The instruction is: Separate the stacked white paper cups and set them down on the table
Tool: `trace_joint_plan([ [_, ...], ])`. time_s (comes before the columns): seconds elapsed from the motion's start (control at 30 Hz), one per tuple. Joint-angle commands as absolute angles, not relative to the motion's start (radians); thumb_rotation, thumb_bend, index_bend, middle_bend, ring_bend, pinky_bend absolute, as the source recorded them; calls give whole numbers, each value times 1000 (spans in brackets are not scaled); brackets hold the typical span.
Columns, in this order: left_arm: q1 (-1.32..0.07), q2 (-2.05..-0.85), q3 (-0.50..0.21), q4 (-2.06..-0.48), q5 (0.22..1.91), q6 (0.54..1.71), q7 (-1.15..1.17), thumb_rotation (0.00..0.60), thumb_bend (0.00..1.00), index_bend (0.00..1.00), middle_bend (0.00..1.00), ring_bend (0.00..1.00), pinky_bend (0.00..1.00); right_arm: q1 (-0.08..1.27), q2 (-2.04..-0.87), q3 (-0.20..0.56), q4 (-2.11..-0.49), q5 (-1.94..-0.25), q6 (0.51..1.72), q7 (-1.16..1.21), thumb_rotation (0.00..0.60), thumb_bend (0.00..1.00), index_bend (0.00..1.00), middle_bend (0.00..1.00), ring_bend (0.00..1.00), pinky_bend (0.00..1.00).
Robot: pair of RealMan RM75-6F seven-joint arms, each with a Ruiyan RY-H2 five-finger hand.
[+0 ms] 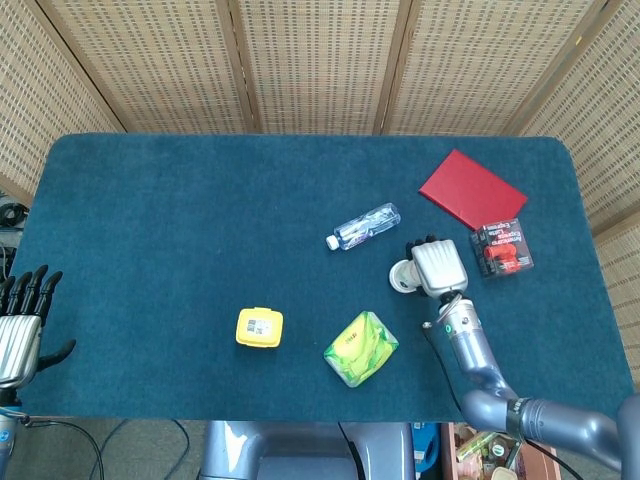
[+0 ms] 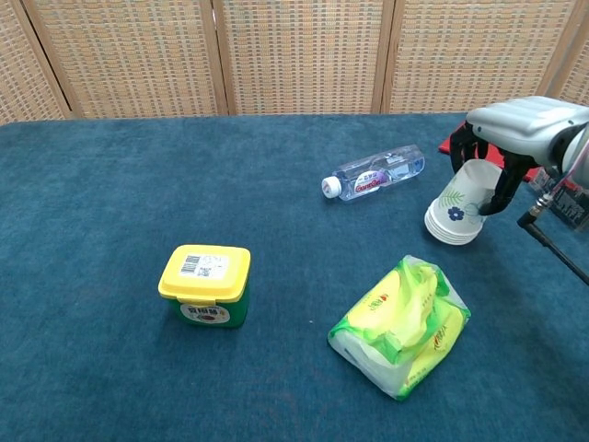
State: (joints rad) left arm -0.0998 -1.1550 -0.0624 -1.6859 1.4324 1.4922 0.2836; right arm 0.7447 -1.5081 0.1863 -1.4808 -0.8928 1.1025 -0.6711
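The stack of white paper cups (image 2: pixel 457 206), printed with blue flowers, is upside down and tilted with its rims toward the left, right of the table's middle. My right hand (image 2: pixel 517 126) comes over it from above, fingers (image 2: pixel 463 147) curled down around the upper end, and grips it. From the head view the stack of paper cups (image 1: pixel 401 277) pokes out left of the right hand (image 1: pixel 438 265). My left hand (image 1: pixel 20 320) hovers off the table's near left edge, fingers apart, holding nothing.
A water bottle (image 2: pixel 373 172) lies just left of and behind the cups. A green wipes pack (image 2: pixel 400 327) sits in front of them, and a yellow-lidded tub (image 2: pixel 204 285) further left. A red book (image 1: pixel 471 188) and a small black package (image 1: pixel 501 249) lie to the right.
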Motion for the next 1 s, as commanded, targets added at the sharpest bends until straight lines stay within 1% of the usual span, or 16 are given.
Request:
trace_joint_plan([
  [0.03,-100,-1156,-63,-1685,1432,1492,282,600,207,0,0,0,0,736,-1505,188,-1486,-913,1116,-650,600,200,742,593,428,636],
  [0.13,-101,-1158,-64,-1681,1430,1490,281,600,207,0,0,0,0,725,-1499,196,-1503,-929,1124,-611,600,203,762,611,447,656],
  [0.27,-106,-1164,-65,-1673,1428,1483,275,600,208,0,0,0,0,705,-1489,221,-1544,-961,1126,-498,600,205,774,631,467,676],
  [0.4,-108,-1167,-66,-1668,1427,1479,266,600,208,0,0,0,0,690,-1485,249,-1577,-968,1120,-401,600,205,779,640,477,677],
  [0.53,-110,-1169,-70,-1660,1422,1476,253,600,208,0,0,0,0,682,-1477,286,-1626,-949,1107,-323,600,205,781,645,489,698],
  [0.73,-116,-1176,-73,-1643,1411,1460,232,600,209,0,0,0,0,687,-1471,338,-1705,-896,1081,-246,600,205,783,649,493,698],
  [0.87,-120,-1179,-73,-1634,1409,1451,222,600,209,0,0,0,0,706,-1490,353,-1719,-876,1091,-259,600,205,782,650,493,698],
  [1.0,-125,-1183,-73,-1624,1406,1439,207,600,209,0,0,0,0,733,-1537,400,-1746,-806,1103,-244,600,212,783,651,495,698],
])
